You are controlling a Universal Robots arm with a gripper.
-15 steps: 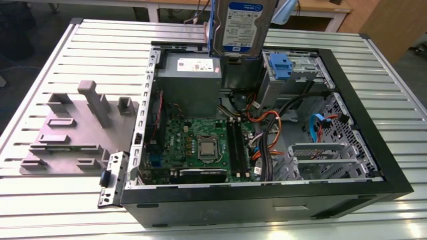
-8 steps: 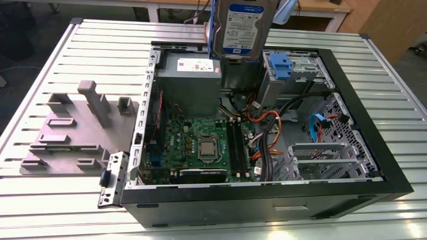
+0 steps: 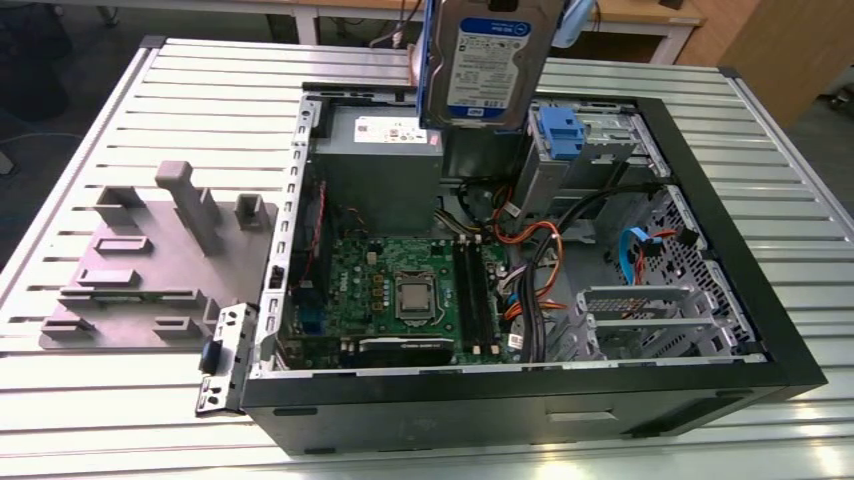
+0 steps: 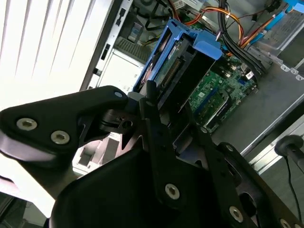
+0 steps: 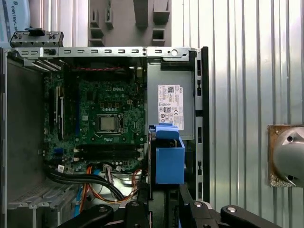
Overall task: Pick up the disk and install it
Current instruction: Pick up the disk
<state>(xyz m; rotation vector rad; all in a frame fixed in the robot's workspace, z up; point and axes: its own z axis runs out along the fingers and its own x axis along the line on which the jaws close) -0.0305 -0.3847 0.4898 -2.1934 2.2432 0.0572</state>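
Note:
The disk (image 3: 481, 62), a silver hard drive with a white-and-blue label in a bright blue carrier, hangs upright above the far side of the open computer case (image 3: 694, 390). In both wrist views my gripper (image 4: 168, 102) is shut on it, a black finger (image 4: 151, 97) pressed against each broad face. The first wrist view looks down the edge of the disk (image 5: 169, 159), with my gripper (image 5: 164, 197) around it and the grey power supply (image 5: 171, 107) below. The disk touches nothing in the case.
The case holds a green motherboard (image 3: 407, 290), orange and black cables (image 3: 534, 270) and a metal drive bay with a small blue clip (image 3: 559, 133). A grey fixture plate (image 3: 147, 260) lies on the slatted table (image 3: 80, 400) at the exterior view's left, and a metal bracket hinged to the case's edge sticks out over the table.

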